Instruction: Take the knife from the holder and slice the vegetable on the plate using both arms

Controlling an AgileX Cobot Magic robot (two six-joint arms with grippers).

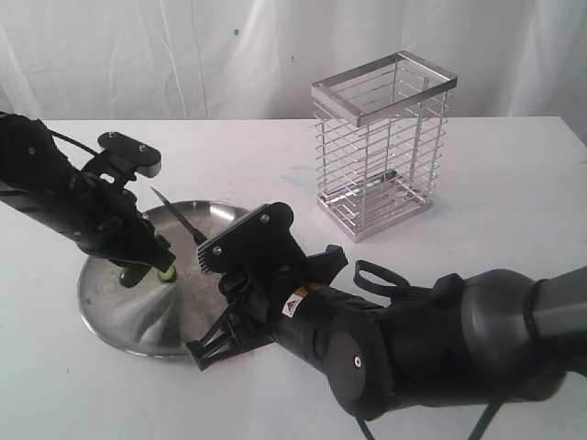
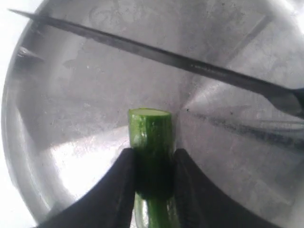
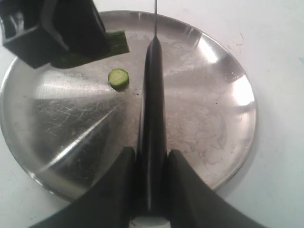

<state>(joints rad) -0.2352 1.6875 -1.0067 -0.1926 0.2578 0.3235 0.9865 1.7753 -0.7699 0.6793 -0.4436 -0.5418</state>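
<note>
The left pincer [image 2: 153, 156] is clamped on the cucumber [image 2: 150, 129] over the plate [image 3: 216, 118], while the right pincer [image 3: 151, 159] grips the knife [image 3: 153, 90] by its black handle.

A plain white counter [image 1: 514, 183] carries two things. The round, scuffed steel plate [image 1: 110, 307] lies flat on it toward the left front, its rim well back from the picture's bottom edge. The wire holder [image 1: 381, 147] stands upright farther back and right of the middle, well apart from the plate. A faint bluish smudge marks the surface just left of the holder.
</note>
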